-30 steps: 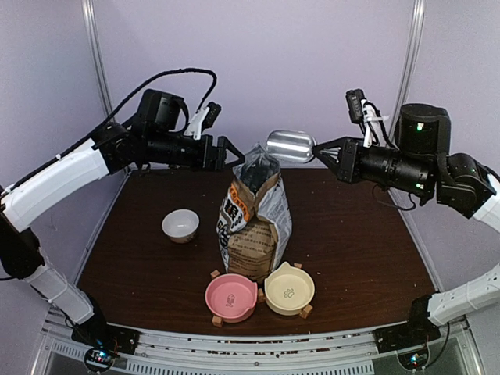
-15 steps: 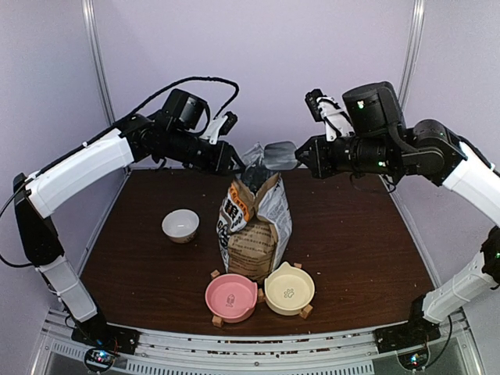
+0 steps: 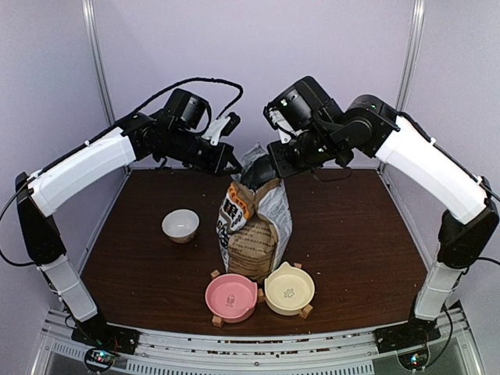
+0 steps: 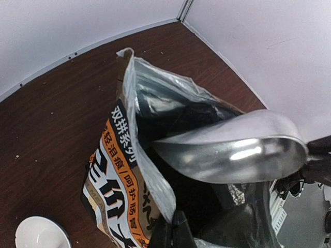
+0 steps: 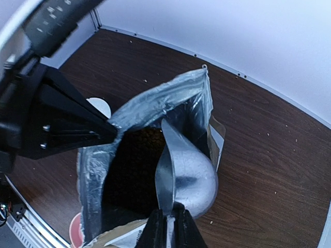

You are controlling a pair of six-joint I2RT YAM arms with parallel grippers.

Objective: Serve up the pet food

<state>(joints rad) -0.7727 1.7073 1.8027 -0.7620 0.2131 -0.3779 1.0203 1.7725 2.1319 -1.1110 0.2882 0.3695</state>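
two pincers busy | left pincer [image 4: 173,231] pinched shut on bag [image 4: 116,155] rim | right pincer [image 5: 168,223] clamps scoop [image 5: 189,175] handle | pet food [image 5: 139,150] deeper inside bag, just beyond scoop lip, right arm nearer

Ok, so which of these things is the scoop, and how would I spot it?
Find the tall brown-and-white paper bag standing mid-table behind the pink bowl and cream bowl. At its open top the right gripper holds the scoop. It is the only shiny bare-metal thing there, rounded like half a cup.
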